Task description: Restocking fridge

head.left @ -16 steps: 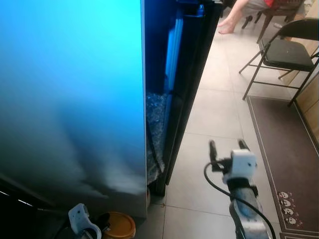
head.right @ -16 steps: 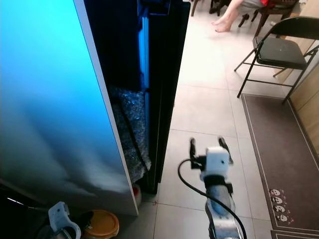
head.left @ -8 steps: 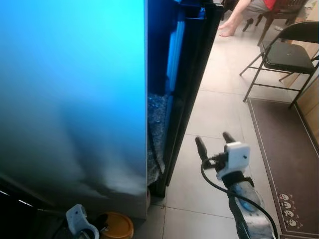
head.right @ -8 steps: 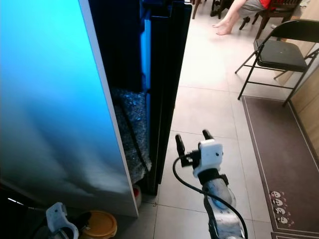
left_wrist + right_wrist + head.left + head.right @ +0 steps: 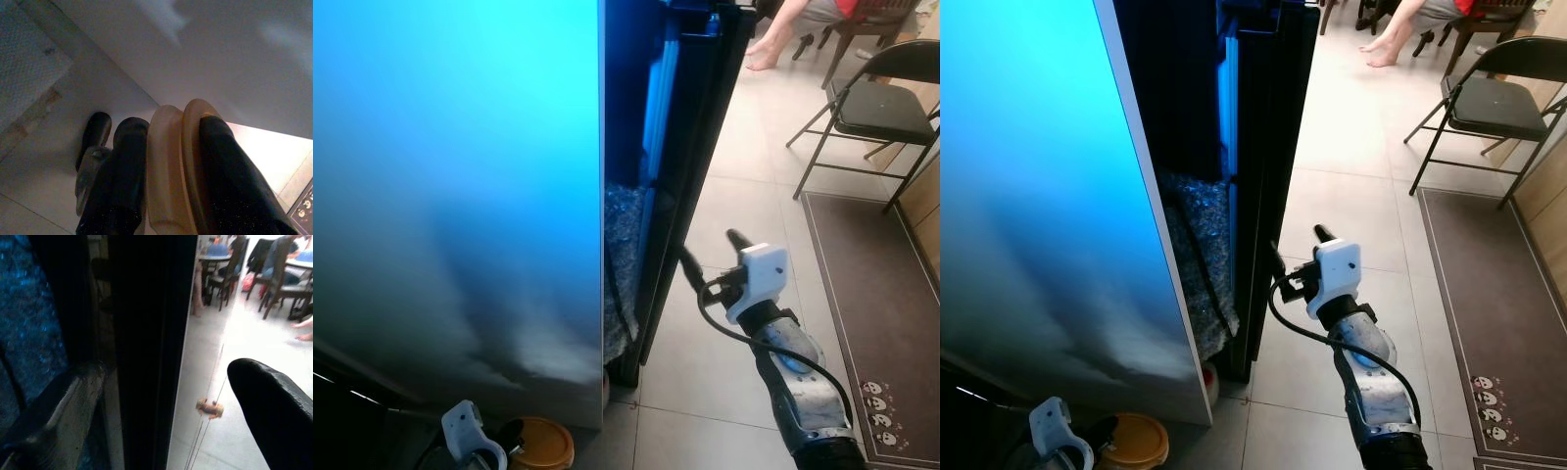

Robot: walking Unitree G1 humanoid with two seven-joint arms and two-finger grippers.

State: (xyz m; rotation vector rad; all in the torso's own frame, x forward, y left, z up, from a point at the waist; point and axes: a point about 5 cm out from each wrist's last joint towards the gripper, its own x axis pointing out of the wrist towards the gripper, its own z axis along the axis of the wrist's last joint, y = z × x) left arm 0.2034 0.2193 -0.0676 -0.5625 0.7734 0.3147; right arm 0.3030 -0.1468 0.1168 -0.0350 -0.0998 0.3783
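The fridge shows as a tall blue-lit panel (image 5: 460, 196), with its black door (image 5: 700, 147) standing ajar beside it. My right gripper (image 5: 709, 247) is open at the door's outer edge, at about mid height. One finger (image 5: 54, 416) lies against the dark edge (image 5: 151, 333); the other finger (image 5: 274, 406) is out over the floor. Low at the left, my left gripper (image 5: 176, 176) is shut on a tan round tub (image 5: 546, 444), held close to the fridge's bottom corner.
Crinkled silvery material (image 5: 622, 235) fills the gap behind the door. A black folding chair (image 5: 876, 103) and a brown mat (image 5: 871, 294) stand to the right on the tiled floor. A seated person's bare legs (image 5: 773, 44) are at the far end.
My right gripper has moved up and to the left, from over the open floor to the edge of the black door. The left gripper has stayed low with the tub.
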